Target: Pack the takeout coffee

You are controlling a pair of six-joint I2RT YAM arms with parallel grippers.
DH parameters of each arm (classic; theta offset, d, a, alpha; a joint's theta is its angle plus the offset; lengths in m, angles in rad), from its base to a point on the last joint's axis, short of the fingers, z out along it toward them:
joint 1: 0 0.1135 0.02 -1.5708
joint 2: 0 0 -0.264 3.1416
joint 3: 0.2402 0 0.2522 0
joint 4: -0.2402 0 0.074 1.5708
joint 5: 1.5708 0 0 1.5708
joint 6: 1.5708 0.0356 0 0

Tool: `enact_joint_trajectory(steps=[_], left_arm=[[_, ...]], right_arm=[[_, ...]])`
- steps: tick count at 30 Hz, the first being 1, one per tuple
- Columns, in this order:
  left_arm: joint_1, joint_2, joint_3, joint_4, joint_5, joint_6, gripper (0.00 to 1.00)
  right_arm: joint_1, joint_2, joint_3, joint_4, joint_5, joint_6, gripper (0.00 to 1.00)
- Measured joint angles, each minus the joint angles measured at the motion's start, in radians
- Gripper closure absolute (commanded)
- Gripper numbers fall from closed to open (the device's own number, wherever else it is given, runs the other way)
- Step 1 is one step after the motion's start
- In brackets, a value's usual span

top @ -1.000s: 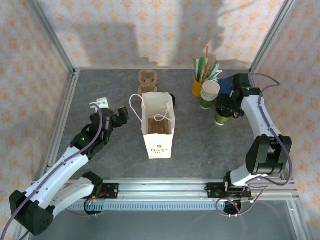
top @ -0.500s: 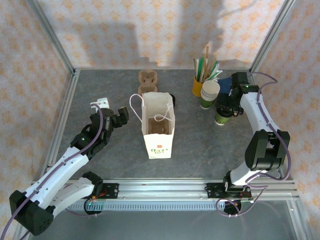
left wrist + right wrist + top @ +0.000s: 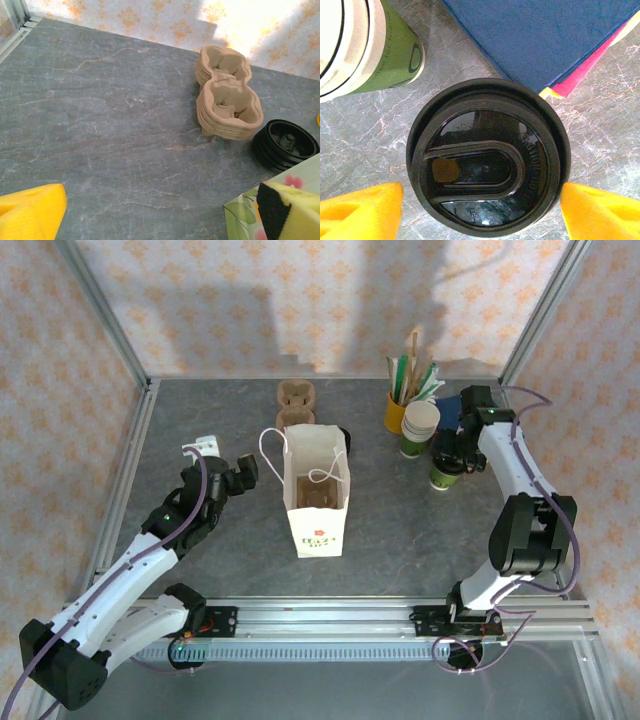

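Plainly, the takeout coffee [image 3: 444, 478] stands upright on the grey, stone-veined table [image 3: 100, 125] at the far right, just in front of the stack of lidless cups [image 3: 420, 428]. From above we see its round black plastic lid: glossy, with a raised rim, an oval recessed panel and a small sip hole. The right gripper [image 3: 481, 202] hangs straight over it, jaws released, one matte yellow finger [image 3: 360, 210] on each side of the lid. A thin strip of table shows between the left-hand finger and the rim. On the other side the finger meets the rim's edge in our view, and we cannot tell whether it touches.

Beside the lid lies a flat pile of napkins [image 3: 540, 35], blue on top, with pink and yellow edges peeping out beneath. A yellow cup [image 3: 397, 412] bristling with sticks and straws stands behind the stacked cups.

The left gripper [image 3: 243, 469] hovers near the white paper bag [image 3: 318, 502], its jaws spread wide and holding nothing. The bag stands open mid-table, with looped cord handles and a printed label. Beyond it sit nested tan pulp carriers [image 3: 227, 100], rough and lobed, and just beside them a short stack of ribbed black lids [image 3: 285, 144].
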Motion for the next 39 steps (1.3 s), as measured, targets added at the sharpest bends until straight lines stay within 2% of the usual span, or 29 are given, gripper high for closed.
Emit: enact_joint_trajectory(steps=[23, 30, 39], left_arm=[[0.0, 0.022, 0.002, 0.0, 0.004, 0.007, 0.02], [0.0, 0.024, 0.003, 0.0, 0.012, 0.008, 0.03], [0.0, 0.024, 0.003, -0.001, 0.027, 0.008, 0.03]], right_arm=[[0.0, 0.053, 0.027, -0.017, 0.002, 0.0, 0.23], [0.0, 0.058, 0.035, -0.02, 0.004, 0.004, 0.2], [0.0, 0.082, 0.073, -0.034, 0.004, 0.005, 0.21]])
